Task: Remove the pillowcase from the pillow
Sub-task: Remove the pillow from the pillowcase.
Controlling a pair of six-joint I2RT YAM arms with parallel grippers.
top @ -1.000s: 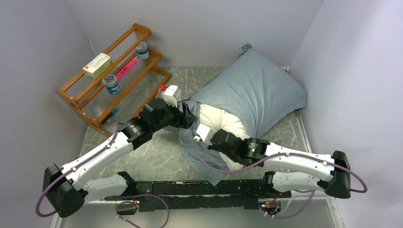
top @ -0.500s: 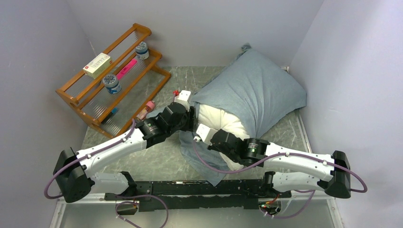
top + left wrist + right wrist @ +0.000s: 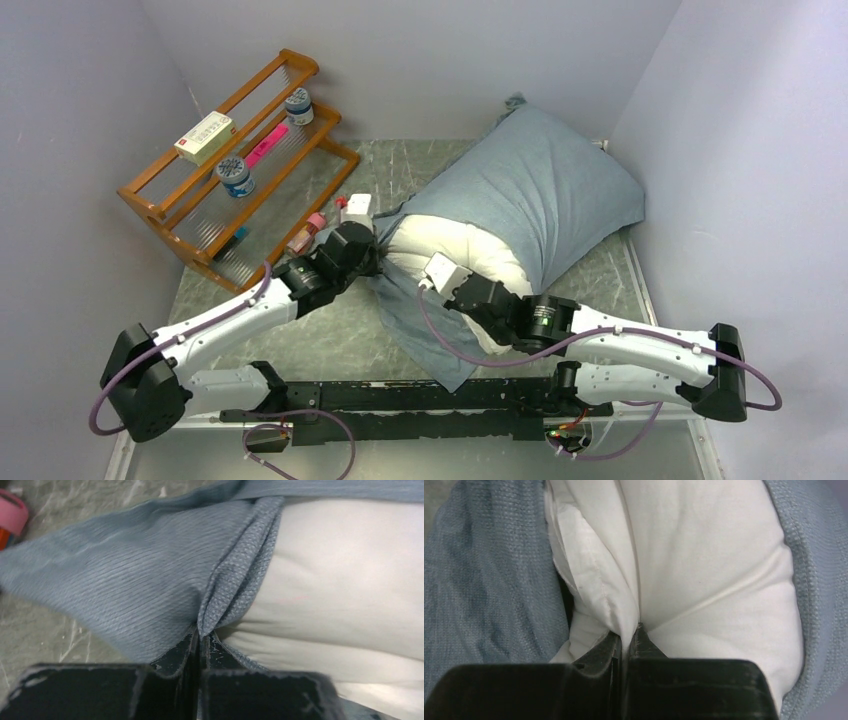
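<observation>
Left claw: clamped on bunched hem of slate blue-grey cloth pillowcase. Right claw: pinching fold of plump white stuffed pillow, pillowcase either side.

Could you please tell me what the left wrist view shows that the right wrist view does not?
Only the left wrist view: the left claw shut on a fold of the blue-grey pillowcase at its edge, a bare patch of the table, and a pink cap in the top left corner. Only the right wrist view: the right claw shut on a fold of the white pillow. Both: the pillowcase lying against the exposed pillow.
</observation>
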